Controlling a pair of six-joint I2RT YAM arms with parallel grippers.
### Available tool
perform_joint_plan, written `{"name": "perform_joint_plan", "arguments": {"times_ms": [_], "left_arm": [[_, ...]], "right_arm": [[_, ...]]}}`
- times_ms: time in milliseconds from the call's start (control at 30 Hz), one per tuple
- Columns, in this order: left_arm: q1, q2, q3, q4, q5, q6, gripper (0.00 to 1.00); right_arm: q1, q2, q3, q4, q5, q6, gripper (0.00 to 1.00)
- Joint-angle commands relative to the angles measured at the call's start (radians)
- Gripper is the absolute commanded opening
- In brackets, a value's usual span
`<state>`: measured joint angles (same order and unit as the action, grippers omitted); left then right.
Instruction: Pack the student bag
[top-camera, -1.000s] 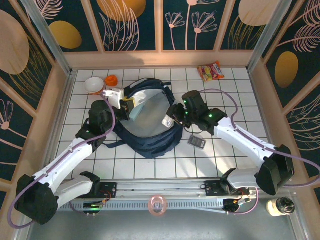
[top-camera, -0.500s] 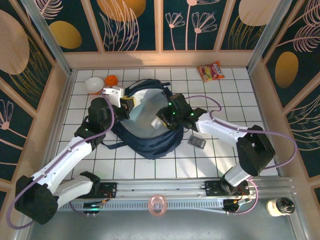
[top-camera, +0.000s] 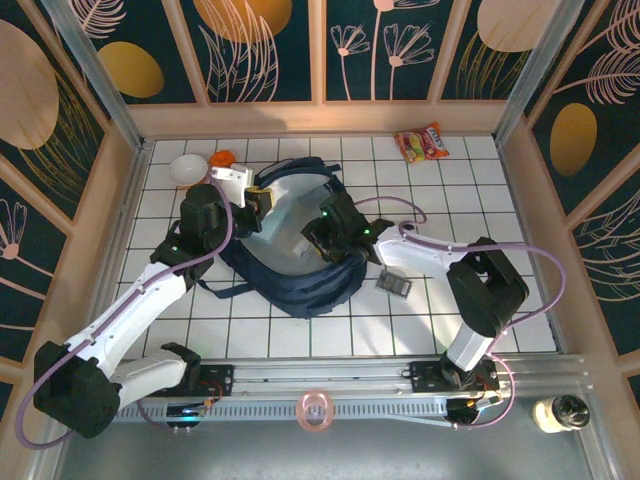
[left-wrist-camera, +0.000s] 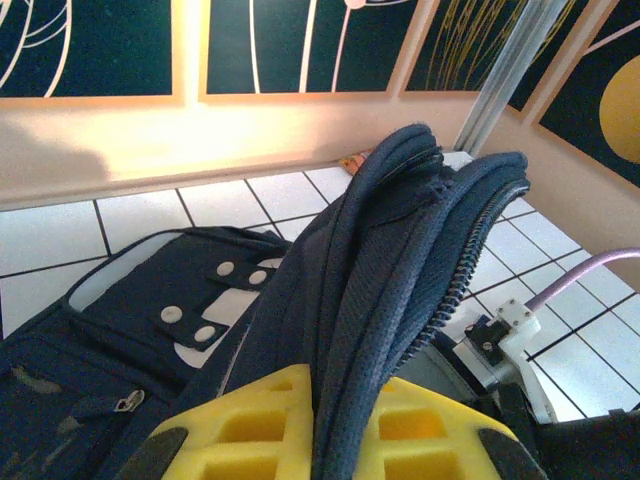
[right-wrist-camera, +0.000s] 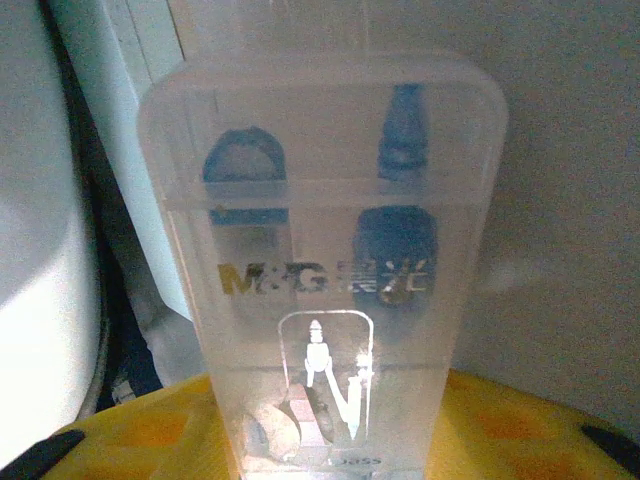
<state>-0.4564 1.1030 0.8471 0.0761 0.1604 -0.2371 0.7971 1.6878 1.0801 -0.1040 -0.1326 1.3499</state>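
Counting from the overhead view: one student bag (top-camera: 300, 290), one white bowl (top-camera: 187, 169), one orange item (top-camera: 222, 158), one snack packet (top-camera: 422, 142), one small grey packet (top-camera: 393, 285), one tape roll (top-camera: 314, 410), one jar (top-camera: 560, 411).

The bag is laid at the centre of the frame on the white tiled table (top-camera: 480, 200). Its long axis runs from the upper to the lower part of the frame, and its open mouth is turned up toward the camera. Which end is the top cannot be told.

The left gripper (top-camera: 256, 206) is seen at the upper left rim of the bag. Its jaws are closed together on the rim, and the zippered fabric is pinched between the yellow fingers (left-wrist-camera: 240, 430).

The right gripper (top-camera: 316, 238) is placed inside the bag's mouth. One clear plastic case (right-wrist-camera: 320, 270) is clamped between its yellow fingers (right-wrist-camera: 520, 420). "M&G" is read on the case in gold; the characters after it are not legible. A white compass drawing is printed below. The snack packet's print is too small to read.
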Motion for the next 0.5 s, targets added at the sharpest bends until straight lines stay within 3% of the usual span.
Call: {"name": "perform_joint_plan", "arguments": {"times_ms": [0,100,333,467], "left_arm": [[-0.001,-0.013,0.075,0.123,0.034,-0.002,0.08],[0.001,-0.012,0.081,0.122,0.034,-0.005,0.07],[-0.001,-0.012,0.1,0.102,0.026,0.01,0.08],[-0.001,-0.007,0.104,0.096,0.043,0.011,0.08]], "right_arm": [[0.005,0.023,0.033,0.03,0.009,0.008,0.47],[0.005,0.03,0.043,0.03,0.002,-0.001,0.51],[0.002,0.003,0.057,0.032,0.02,-0.024,0.85],[-0.007,-0.043,0.058,0.017,0.052,-0.045,0.9]]}}
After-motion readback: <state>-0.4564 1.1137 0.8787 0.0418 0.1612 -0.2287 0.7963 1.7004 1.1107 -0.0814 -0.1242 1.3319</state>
